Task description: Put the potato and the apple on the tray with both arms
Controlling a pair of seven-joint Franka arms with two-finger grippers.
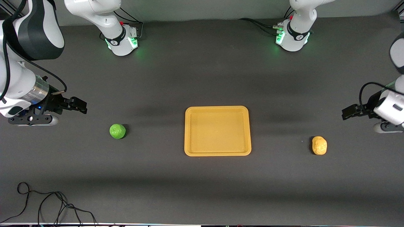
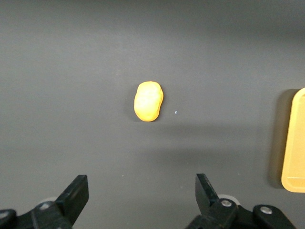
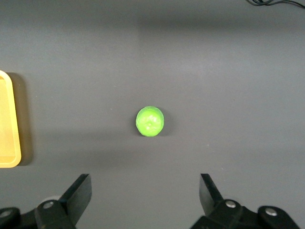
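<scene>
Front view: yellow tray (image 1: 217,110) mid-table (image 1: 202,189), nothing on it. Green apple (image 1: 117,131) toward the right arm's end, well apart from the tray; potato (image 1: 319,145) toward the left arm's end, slightly nearer the camera. Right end effector (image 1: 82,106) up over bare table near the apple, left end effector (image 1: 344,113) up near the potato.

Left wrist view: fingers (image 2: 76,193) spread wide, holding nothing, potato (image 2: 148,101) lying between and ahead, tray edge (image 2: 295,143) just showing.

Right wrist view: fingers (image 3: 80,191) wide apart, empty, apple (image 3: 150,121) centred ahead, tray corner (image 3: 7,124) off to the side.
</scene>
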